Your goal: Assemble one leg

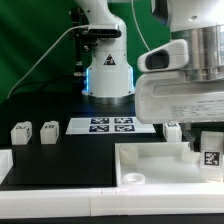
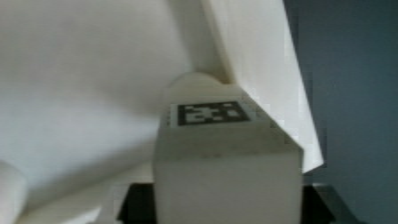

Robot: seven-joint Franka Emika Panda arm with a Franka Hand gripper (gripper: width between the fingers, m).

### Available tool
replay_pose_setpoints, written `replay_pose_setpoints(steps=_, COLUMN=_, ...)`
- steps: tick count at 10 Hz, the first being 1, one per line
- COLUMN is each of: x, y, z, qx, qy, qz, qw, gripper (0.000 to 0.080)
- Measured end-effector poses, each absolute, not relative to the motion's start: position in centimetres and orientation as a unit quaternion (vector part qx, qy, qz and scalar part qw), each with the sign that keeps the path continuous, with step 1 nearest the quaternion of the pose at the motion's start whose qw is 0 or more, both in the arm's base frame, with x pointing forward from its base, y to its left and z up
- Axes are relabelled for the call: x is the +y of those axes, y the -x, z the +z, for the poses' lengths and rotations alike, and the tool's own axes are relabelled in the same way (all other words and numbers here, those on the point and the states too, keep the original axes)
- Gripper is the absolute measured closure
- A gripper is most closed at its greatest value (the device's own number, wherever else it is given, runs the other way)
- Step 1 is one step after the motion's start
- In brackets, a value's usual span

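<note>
My gripper (image 1: 208,148) is shut on a leg (image 1: 211,156), a stubby white block with a black-and-white tag, at the exterior view's right. It holds the leg over the right corner of the large white tray-like panel (image 1: 120,172). In the wrist view the leg (image 2: 222,160) fills the space between my dark fingers (image 2: 146,203), tag facing the camera. Its far end is against the panel's corner (image 2: 107,110). Two more legs (image 1: 20,134) (image 1: 48,130) stand on the black table at the left. A fourth (image 1: 172,130) shows partly behind my gripper.
The marker board (image 1: 112,125) lies in front of the robot base (image 1: 107,75). Cables run along the back left. A white block edge (image 1: 4,165) sits at the far left.
</note>
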State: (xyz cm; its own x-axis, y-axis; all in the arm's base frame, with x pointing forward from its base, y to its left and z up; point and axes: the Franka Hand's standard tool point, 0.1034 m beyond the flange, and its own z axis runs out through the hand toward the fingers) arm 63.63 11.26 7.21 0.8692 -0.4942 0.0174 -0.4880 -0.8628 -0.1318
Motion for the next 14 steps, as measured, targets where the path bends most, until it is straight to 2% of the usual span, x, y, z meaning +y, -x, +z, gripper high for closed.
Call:
replay_pose_setpoints(steps=5, x=11.03, y=-63.42, z=7.14, qx=0.542, qy=0.838, qz=-0.003, qw=0.060, gripper=0.0503)
replay_pose_setpoints(steps=7, x=10.78, y=-63.13, z=7.07, qx=0.702, qy=0.709, qz=0.017, qw=0.069, gripper=0.0502)
replay_pose_setpoints(steps=9, x=10.88, y=-62.91, z=7.06, qx=0.796, qy=0.600, qz=0.033, qw=0.076, gripper=0.0502)
replay_pose_setpoints(steps=14, x=10.90, y=-62.79, z=7.05, qx=0.826, qy=0.558, qz=0.031, qw=0.069, gripper=0.0498)
